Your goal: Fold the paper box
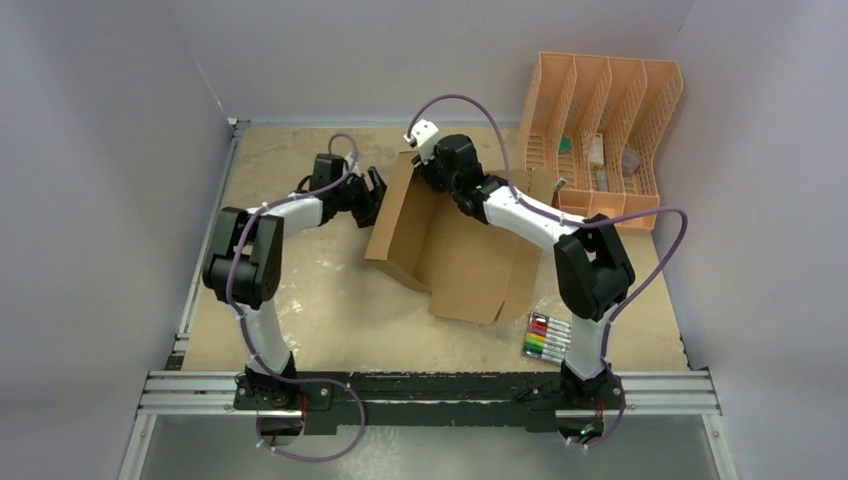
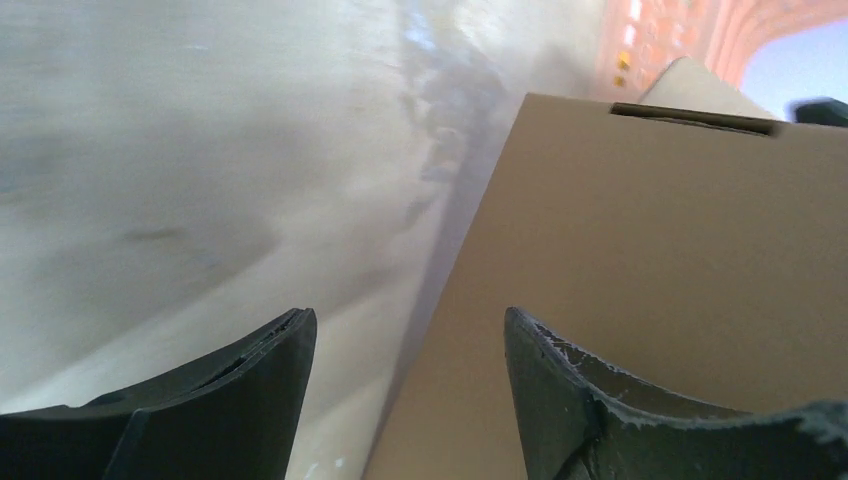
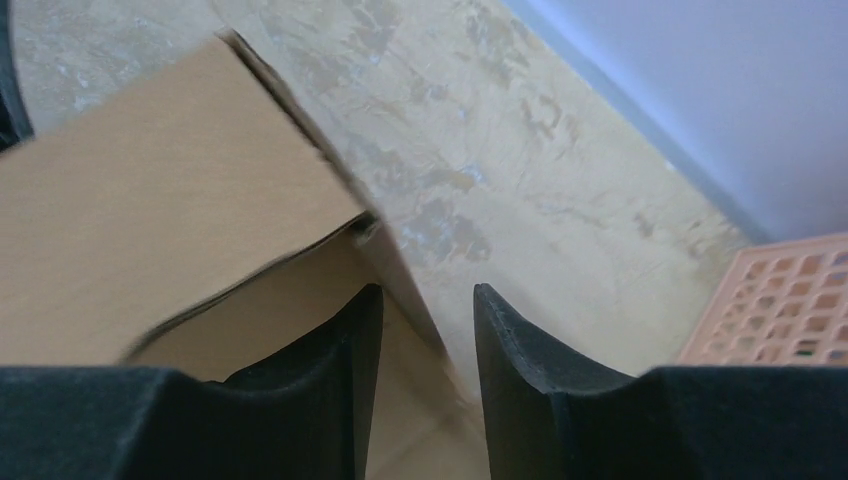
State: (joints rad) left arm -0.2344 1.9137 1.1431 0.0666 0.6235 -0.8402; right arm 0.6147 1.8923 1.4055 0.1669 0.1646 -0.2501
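Note:
The paper box (image 1: 470, 260) is brown cardboard lying mid-table, with its left panel standing upright and a flap raised at the back. My left gripper (image 1: 372, 195) is just left of that upright panel and is open. In the left wrist view the panel (image 2: 650, 280) fills the right side, and its left edge runs between my left gripper's (image 2: 410, 320) spread fingers without touching them. My right gripper (image 1: 425, 170) hangs over the box's back left corner. In the right wrist view, a thin cardboard wall (image 3: 150, 230) passes between my right gripper's (image 3: 427, 292) parted fingers, which do not clamp it.
A peach slotted organizer (image 1: 600, 140) with small items stands at the back right, also seen in the right wrist view (image 3: 790, 310). A pack of coloured markers (image 1: 547, 338) lies by the right arm's base. Walls close in the left, back and right sides.

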